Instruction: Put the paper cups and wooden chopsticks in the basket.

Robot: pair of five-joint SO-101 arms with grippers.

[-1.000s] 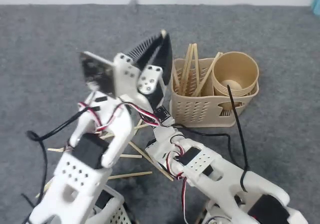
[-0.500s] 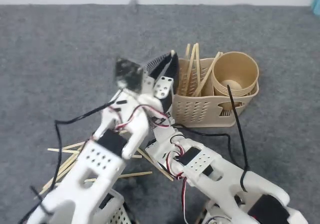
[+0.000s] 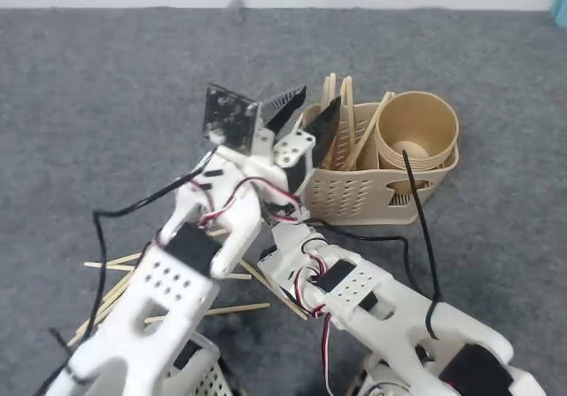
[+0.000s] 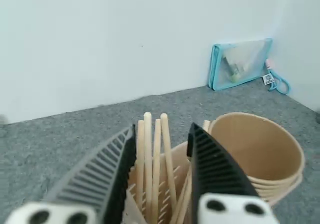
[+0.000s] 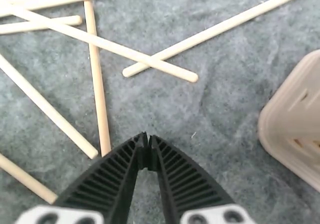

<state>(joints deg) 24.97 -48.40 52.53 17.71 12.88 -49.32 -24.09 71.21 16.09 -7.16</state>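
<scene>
Several chopsticks [image 3: 341, 121] and the stacked paper cups [image 3: 416, 130] stand in the basket [image 3: 354, 197], the left gripper [image 4: 162, 129] gapes empty above them, and the right gripper [image 5: 148, 136], pinched shut on nothing, hangs over loose chopsticks [image 5: 95, 73] yet to be collected.

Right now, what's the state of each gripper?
Left gripper: open, over the basket.
Right gripper: shut, empty, above loose chopsticks.

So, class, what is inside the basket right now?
In one compartment of the basket stand wooden chopsticks, in the other stacked paper cups. Its wall and the left tool hide the chopsticks' lower ends.
</scene>
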